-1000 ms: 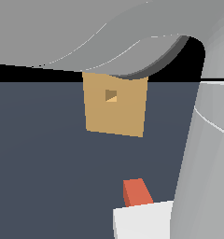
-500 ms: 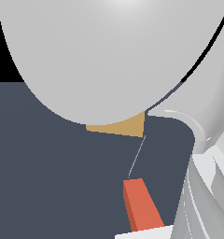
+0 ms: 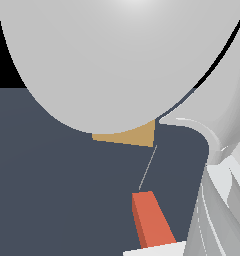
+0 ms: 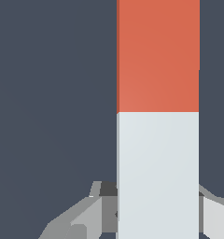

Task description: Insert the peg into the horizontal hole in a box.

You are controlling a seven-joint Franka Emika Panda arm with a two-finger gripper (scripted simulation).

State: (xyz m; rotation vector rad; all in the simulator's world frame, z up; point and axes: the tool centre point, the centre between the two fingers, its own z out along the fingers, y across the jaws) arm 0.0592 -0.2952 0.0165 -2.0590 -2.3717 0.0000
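Peg [image 4: 158, 116]: a slim square bar, orange-red on one half and white on the other. In the wrist view it fills much of the frame, with the colour boundary a straight line across it. In the exterior view only the orange-red end [image 3: 151, 220] and a sliver of white at the picture's lower edge show.

My gripper [image 4: 151, 212]: I see grey finger parts on both sides of the white half, one at about 7 o'clock from the colour boundary and one at about 4 o'clock. They stand close against the bar's sides, but the contact itself is hidden behind the peg — whether I am clamped on it or just beside it, I cannot tell.

Box [image 3: 129, 136]: tan-orange, and only a thin wedge of its lower part shows in the exterior view. It sits at about 12 o'clock from the peg's orange-red tip, with dark floor between the two.

Hole: not visible — my own arm covers the face of the box where it would be.

My arm [image 3: 122, 60]: a large pale grey rounded shell takes up the upper half of the exterior view, and more grey links run down that view's right.

Floor [image 3: 52, 190]: flat dark slate-blue under everything.
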